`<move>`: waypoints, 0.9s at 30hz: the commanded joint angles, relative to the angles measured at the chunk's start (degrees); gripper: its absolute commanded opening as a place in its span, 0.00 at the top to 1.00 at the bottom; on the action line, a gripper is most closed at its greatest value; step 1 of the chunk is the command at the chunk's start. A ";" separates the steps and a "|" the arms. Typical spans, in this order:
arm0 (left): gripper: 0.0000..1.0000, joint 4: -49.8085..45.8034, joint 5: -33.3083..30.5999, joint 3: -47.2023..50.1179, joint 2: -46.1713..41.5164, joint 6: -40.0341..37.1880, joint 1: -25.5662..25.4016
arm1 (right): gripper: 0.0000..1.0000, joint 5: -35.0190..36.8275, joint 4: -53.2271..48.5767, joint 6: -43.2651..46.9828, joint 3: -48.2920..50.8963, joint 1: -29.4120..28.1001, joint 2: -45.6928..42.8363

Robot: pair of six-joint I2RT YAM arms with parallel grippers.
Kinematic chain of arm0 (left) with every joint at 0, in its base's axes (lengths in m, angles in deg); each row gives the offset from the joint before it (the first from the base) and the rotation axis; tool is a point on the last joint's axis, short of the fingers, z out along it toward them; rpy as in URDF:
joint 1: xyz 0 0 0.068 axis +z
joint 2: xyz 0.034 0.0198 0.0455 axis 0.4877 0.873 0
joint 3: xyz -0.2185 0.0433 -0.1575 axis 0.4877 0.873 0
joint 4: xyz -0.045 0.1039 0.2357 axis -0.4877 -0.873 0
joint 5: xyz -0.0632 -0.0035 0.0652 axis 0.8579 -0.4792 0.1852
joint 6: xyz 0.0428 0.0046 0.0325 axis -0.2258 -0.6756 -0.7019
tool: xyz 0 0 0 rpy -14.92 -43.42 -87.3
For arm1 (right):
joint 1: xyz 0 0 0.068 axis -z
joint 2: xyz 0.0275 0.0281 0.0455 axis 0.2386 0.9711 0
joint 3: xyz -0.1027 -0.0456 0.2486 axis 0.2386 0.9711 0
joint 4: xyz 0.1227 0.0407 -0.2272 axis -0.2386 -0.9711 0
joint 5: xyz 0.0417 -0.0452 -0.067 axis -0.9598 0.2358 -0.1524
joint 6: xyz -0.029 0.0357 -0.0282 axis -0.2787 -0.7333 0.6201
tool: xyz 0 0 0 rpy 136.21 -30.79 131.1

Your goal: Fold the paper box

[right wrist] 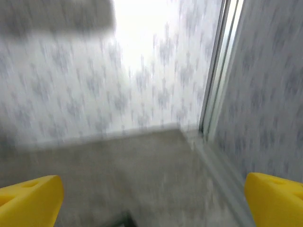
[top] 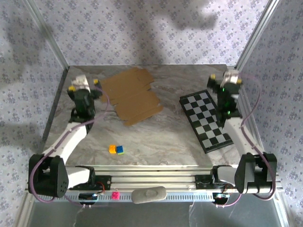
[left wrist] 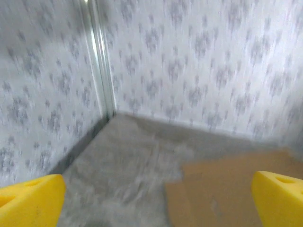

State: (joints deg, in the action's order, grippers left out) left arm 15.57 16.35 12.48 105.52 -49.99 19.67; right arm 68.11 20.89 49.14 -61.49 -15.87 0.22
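Yellow fingertips [left wrist: 28, 201] of my left claw [left wrist: 151, 201] are standing wide apart at the two lower corners of the left wrist view, and they are gripping nothing. Between them, a little ahead and to the right, the tan-brown cardboard paper box [left wrist: 232, 189] is lying flat and unfolded on the grey marbled surface [top: 156, 137]. From above, this sheet is resting in the far left part, just beside my left claw. My right claw [top: 226, 79] is hovering near the far right corner, also spread open and empty. Near it, a black-and-white checkerboard [top: 206, 120] is lying flat, well apart from the box. Two small coloured cubes [top: 116, 149] are sitting together closer to my bases.
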 commanded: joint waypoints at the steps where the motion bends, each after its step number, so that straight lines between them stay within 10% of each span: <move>1: 0.00 -43.55 -4.58 -25.19 2.74 31.24 1.91 | 0.00 10.95 -29.97 -21.60 -26.58 -0.48 4.40; 3: 0.00 -46.89 12.79 -30.29 6.97 36.83 7.20 | 0.01 10.40 -65.91 -52.97 -44.08 3.07 12.35; 5: 0.05 -45.05 34.77 -32.00 13.86 43.09 12.40 | 0.16 -13.91 -60.17 -49.61 -42.85 8.86 15.09; 7: 0.24 -54.66 41.49 -38.52 21.73 43.45 11.61 | 0.18 -19.65 -57.05 -50.75 -39.52 6.44 15.33; 16: 0.45 -62.70 48.81 -37.54 33.61 39.57 1.88 | 0.34 -29.09 -55.73 -46.35 -32.05 -22.07 22.30; 21: 0.57 -61.58 48.40 -40.68 40.36 37.94 -2.92 | 0.49 -33.97 -56.23 -45.53 -35.69 -25.11 32.78; 27: 0.64 -63.05 48.51 -44.13 46.67 37.25 -6.89 | 0.46 -36.41 -55.33 -49.29 -34.74 -24.88 38.61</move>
State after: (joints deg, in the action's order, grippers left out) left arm -45.37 63.80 -29.97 150.44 -11.85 13.94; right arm 34.91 -34.17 2.56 -96.68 -41.16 38.29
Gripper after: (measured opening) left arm 0.363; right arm 0.535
